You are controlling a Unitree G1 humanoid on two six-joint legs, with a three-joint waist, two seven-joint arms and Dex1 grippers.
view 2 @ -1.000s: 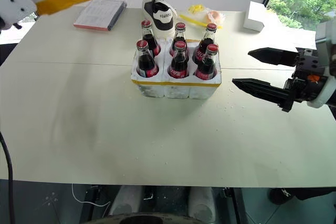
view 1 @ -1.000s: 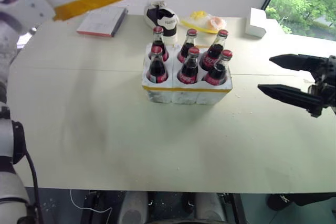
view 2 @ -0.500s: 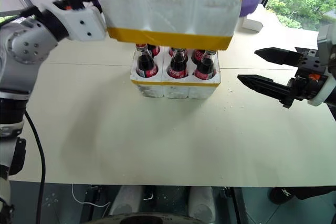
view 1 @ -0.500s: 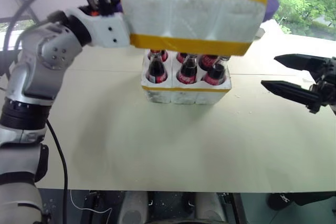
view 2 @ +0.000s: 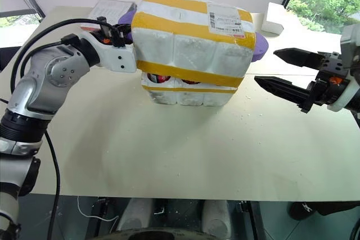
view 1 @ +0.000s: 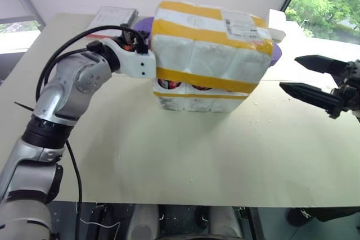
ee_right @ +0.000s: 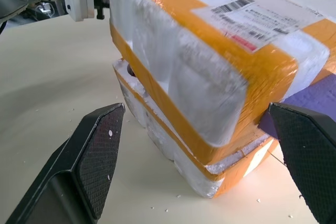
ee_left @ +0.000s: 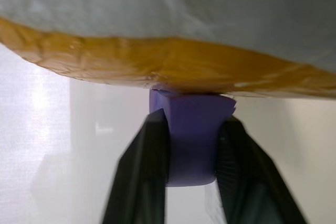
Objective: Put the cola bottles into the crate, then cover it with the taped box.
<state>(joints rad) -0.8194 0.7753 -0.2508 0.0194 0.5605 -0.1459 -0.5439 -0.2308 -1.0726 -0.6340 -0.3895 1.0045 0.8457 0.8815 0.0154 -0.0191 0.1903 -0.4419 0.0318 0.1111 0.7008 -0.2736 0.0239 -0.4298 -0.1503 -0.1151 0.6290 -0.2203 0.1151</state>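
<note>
The taped box [view 1: 211, 49], white styrofoam with wide yellow stripes and a shipping label, sits tilted over the crate [view 1: 197, 102], its left side a little higher. Through the gap between them peek the red labels of the cola bottles [view 1: 166, 85]; the rest of each bottle is hidden. My left gripper [ee_left: 191, 124] is level at the box's left end, its fingers closed on a purple tab [ee_left: 191, 150] under the box's yellow rim. My right gripper [view 1: 289, 72] stands open to the right of the box, apart from it.
A purple flap [view 2: 260, 46] sticks out behind the box's right end. A flat book [view 1: 115, 16] lies at the back left and a small white box [view 1: 277, 19] at the back right. Bare tabletop [view 1: 185, 155] stretches to the near edge.
My left arm has swung the taped box to the right and down, from high at the back left onto the crate, covering the bottles. The right gripper has stayed put.
</note>
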